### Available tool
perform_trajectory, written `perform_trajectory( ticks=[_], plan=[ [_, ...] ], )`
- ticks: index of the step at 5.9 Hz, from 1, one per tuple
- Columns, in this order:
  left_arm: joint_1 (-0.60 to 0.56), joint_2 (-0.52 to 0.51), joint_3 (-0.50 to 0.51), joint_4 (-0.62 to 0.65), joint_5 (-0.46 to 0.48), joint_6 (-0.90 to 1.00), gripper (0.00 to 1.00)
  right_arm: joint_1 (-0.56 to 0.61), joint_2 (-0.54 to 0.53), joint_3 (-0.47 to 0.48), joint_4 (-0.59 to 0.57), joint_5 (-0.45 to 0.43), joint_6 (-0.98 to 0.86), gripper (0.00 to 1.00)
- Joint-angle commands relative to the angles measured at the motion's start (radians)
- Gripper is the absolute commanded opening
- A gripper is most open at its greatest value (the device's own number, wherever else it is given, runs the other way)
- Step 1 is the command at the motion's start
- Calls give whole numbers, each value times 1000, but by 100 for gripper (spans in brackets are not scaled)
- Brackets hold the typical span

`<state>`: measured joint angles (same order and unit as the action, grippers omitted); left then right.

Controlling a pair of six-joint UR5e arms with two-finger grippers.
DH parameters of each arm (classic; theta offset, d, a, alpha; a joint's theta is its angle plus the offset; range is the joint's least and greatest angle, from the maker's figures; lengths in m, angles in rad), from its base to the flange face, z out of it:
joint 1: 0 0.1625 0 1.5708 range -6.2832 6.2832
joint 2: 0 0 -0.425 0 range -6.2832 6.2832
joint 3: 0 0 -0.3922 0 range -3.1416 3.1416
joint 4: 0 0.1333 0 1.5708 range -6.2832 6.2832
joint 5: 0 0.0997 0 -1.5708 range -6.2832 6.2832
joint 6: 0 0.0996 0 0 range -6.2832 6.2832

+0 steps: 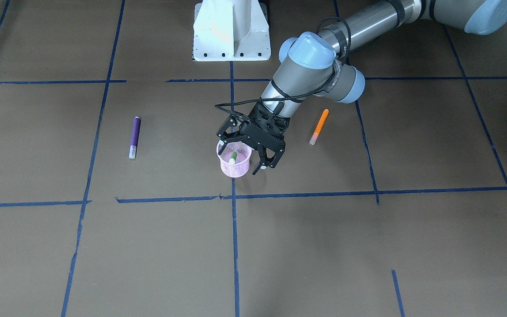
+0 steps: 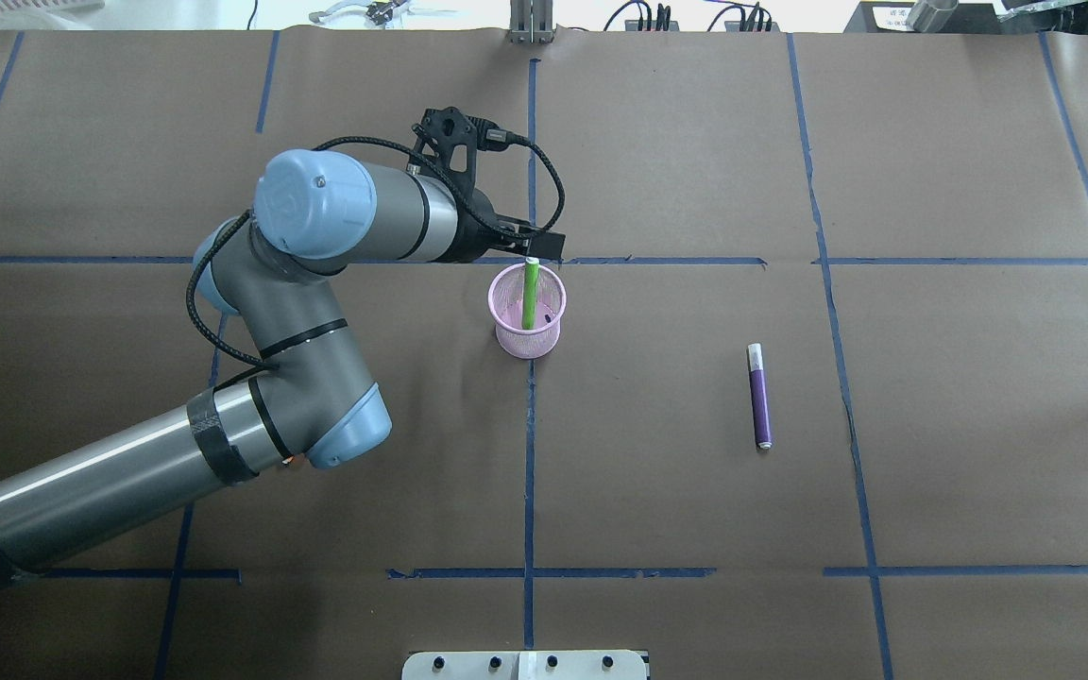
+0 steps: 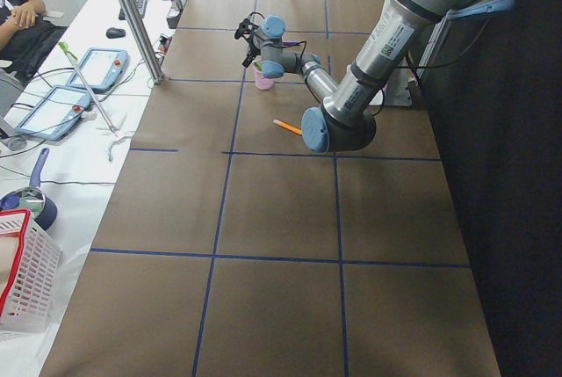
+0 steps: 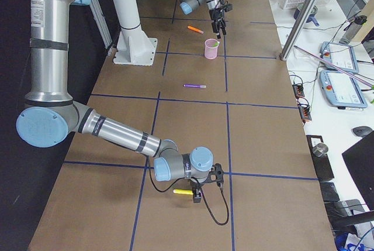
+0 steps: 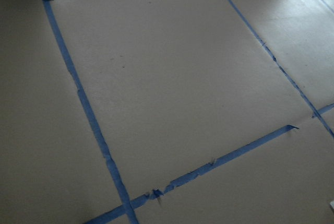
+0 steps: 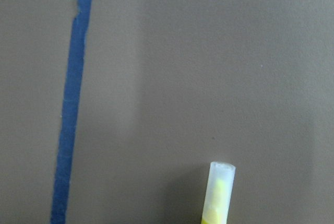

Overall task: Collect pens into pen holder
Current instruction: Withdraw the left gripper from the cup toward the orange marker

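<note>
Over the pink pen holder (image 1: 236, 171) at mid-tabletop (image 1: 368, 246), the left gripper (image 1: 241, 155) hangs with fingers spread and empty, and a green pen (image 2: 530, 295) stands inside. A purple pen (image 1: 134, 136) and an orange pen (image 1: 319, 126) lie either side, well apart. The right gripper (image 4: 197, 195) is at a yellow pen (image 4: 182, 192); its fingers are spread.

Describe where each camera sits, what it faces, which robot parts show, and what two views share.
Front-facing: across the table, facing the white base, steeply down; left arm, left gripper over pen holder.
Overhead: behind the base, looking forward; left arm.
Exterior left: table's left end; left arm near.
Exterior right: table's right end; right arm near.
Left wrist: faces table and tape; no fingers.
Right wrist: faces yellow pen; no fingers.
Shared: front-facing and overhead both show the purple pen.
</note>
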<state>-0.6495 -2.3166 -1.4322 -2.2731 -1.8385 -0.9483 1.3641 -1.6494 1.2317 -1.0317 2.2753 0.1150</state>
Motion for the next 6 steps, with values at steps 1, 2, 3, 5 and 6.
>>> perform_trajectory(
  ticks=[1, 2, 3, 5, 6],
  plan=[
    [-100, -1, -14, 147, -204, 0, 100, 0, -1, -1, -7, 0, 0, 95],
    [-139, -1, -14, 215, -281, 3, 100, 0, -1, -3, -8, -2, 0, 75],
    [-188, 2, -16, 290, -391, 11, 100, 0, -1, -8, -10, -3, 0, 60],
    [-231, 28, -19, 346, -485, 20, 100, 0, -3, -9, -10, -5, 0, 29],
    [-236, 45, -19, 348, -502, 22, 100, 1, -4, -8, -13, -5, 0, 8]
  ],
)
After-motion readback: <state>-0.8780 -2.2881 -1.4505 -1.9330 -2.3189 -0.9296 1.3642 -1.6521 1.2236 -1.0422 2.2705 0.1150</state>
